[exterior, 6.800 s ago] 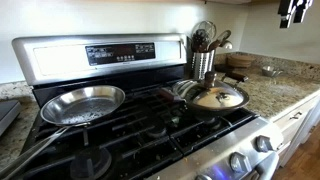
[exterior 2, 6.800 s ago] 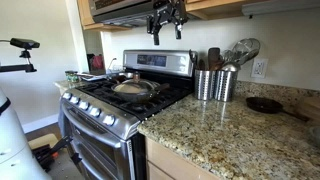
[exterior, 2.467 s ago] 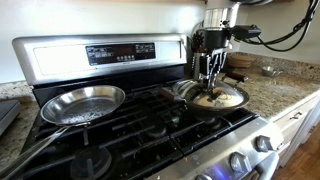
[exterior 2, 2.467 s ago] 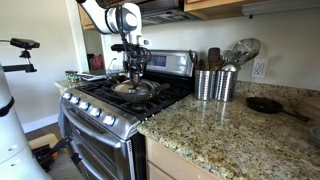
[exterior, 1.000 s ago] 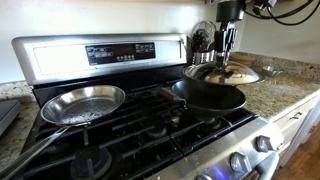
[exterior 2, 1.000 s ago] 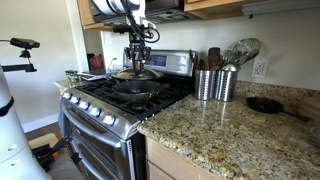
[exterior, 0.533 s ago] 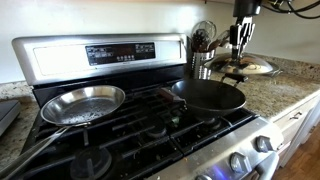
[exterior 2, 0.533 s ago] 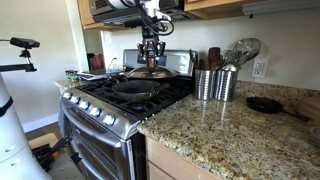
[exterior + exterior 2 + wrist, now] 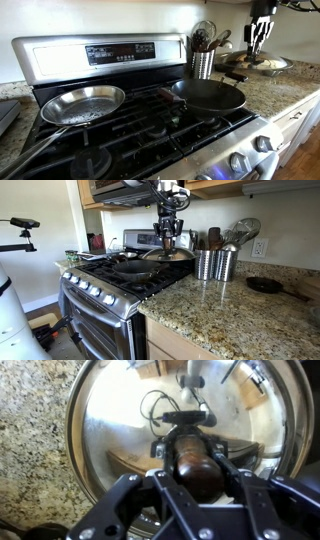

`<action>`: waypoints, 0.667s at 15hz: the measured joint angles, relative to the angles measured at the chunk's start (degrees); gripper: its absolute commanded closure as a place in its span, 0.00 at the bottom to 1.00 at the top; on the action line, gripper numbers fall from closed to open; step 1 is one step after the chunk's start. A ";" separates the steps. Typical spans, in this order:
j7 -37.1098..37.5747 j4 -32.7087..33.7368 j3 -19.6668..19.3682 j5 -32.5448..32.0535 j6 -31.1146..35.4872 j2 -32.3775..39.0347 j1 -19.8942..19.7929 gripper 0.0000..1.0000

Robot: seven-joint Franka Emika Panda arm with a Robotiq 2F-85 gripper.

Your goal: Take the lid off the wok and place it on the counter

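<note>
The lid (image 9: 264, 66) is held by its knob (image 9: 190, 455) in the end effector (image 9: 260, 46), whose fingers are closed on the knob. It is kept in the air, well clear of the wok (image 9: 208, 95) and past the utensil holder (image 9: 203, 62). The speckled surface (image 9: 30, 450) is seen beyond the lid's rim, with open room in front (image 9: 215, 315). Compared with half a second earlier, the lid has been carried farther from the wok, which is left uncovered on the stove (image 9: 130, 125).

The gripper (image 9: 190, 450) grips from 2 sides the dark knob (image 9: 190, 468) of the shiny lid (image 9: 110, 415), with speckled counter (image 9: 30, 450) at left.
</note>
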 measured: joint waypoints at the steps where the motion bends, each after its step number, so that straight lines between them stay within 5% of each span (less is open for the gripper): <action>1: 0.21 0.00 -0.69 -0.21 0.45 0.00 -0.67 0.81; 10: 0.31 0.28 -6.79 -0.60 6.59 3.82 -5.93 0.81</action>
